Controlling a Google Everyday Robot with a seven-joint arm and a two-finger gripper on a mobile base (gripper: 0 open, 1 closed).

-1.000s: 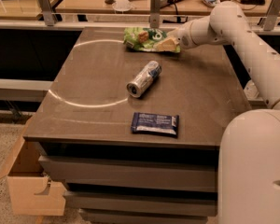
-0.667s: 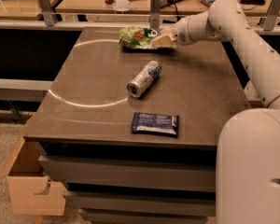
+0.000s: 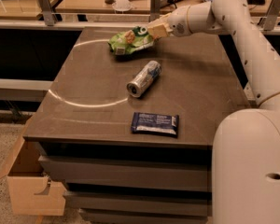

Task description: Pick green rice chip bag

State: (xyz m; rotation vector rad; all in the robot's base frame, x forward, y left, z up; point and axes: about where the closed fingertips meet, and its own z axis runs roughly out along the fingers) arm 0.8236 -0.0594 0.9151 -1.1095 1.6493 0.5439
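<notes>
Pinching the green rice chip bag [image 3: 129, 40] by its right edge, far across the counter [image 3: 200, 92], the claw [image 3: 157, 30] looks closed; light, crinkly, probably slippery.

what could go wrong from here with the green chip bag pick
1. The end effector meets the green rice chip bag only at its right edge, so the crinkly bag may slip free or sag when raised.
2. The can lies on its side on the table, close to the bag on the camera side. A dangling bag or a low arm sweep might nudge it and set it rolling.
</notes>
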